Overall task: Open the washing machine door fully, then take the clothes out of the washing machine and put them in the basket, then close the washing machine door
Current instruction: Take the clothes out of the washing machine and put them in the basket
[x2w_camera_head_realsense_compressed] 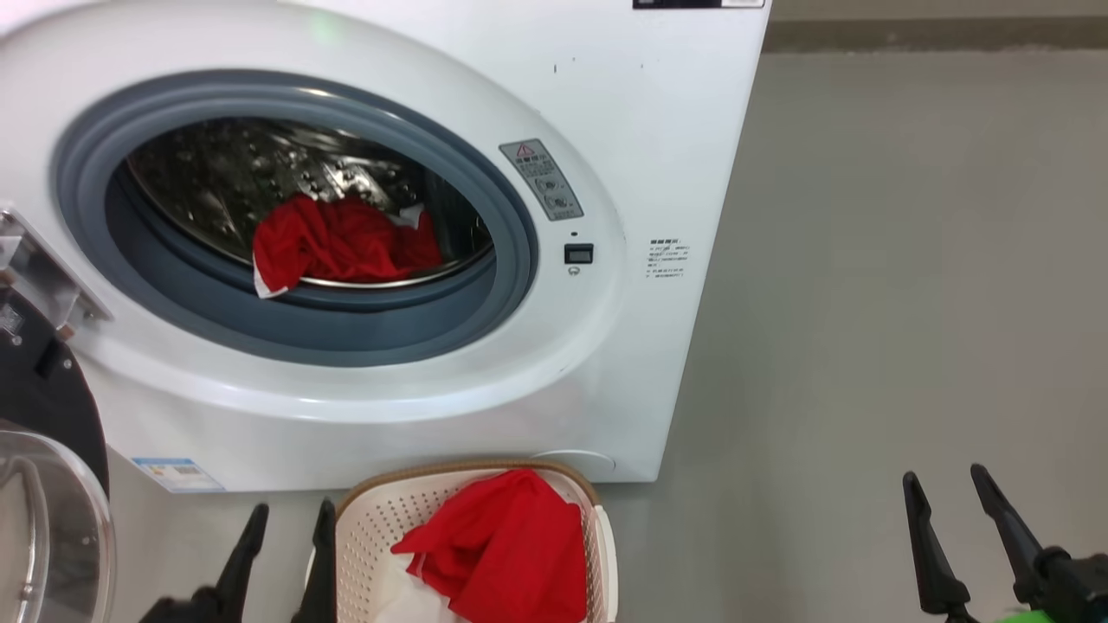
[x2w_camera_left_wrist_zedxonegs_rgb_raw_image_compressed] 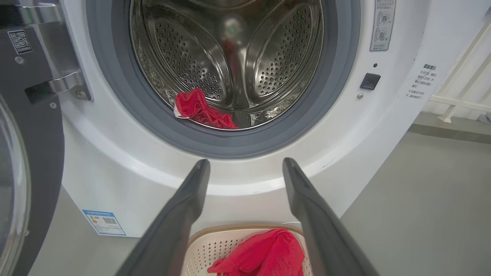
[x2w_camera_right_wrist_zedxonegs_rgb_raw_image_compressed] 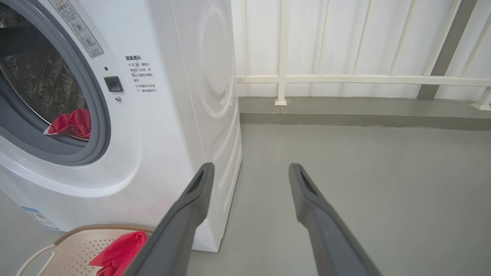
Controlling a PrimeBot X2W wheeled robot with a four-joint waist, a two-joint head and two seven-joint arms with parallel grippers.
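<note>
Washing machine door [x2w_camera_head_realsense_compressed: 39, 398] open, leftward

Casing of the washing machine [x2w_camera_head_realsense_compressed: 675, 156] smooth glossy white; drum [x2w_camera_left_wrist_zedxonegs_rgb_raw_image_compressed: 276, 57] bright perforated steel; door seal [x2w_camera_head_realsense_compressed: 286, 324] matt grey rubber; washing machine door [x2w_camera_head_realsense_compressed: 43, 398] glossy black rim, clear glass bowl; clothes [x2w_camera_head_realsense_compressed: 346, 242] soft red cloth; basket [x2w_camera_head_realsense_compressed: 372, 528] cream perforated plastic, brown woven-look rim; floor [x2w_camera_head_realsense_compressed: 909, 303] smooth matt grey.

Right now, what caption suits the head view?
Door open; red clothes in drum and basket; left gripper and right gripper open, empty.
</note>
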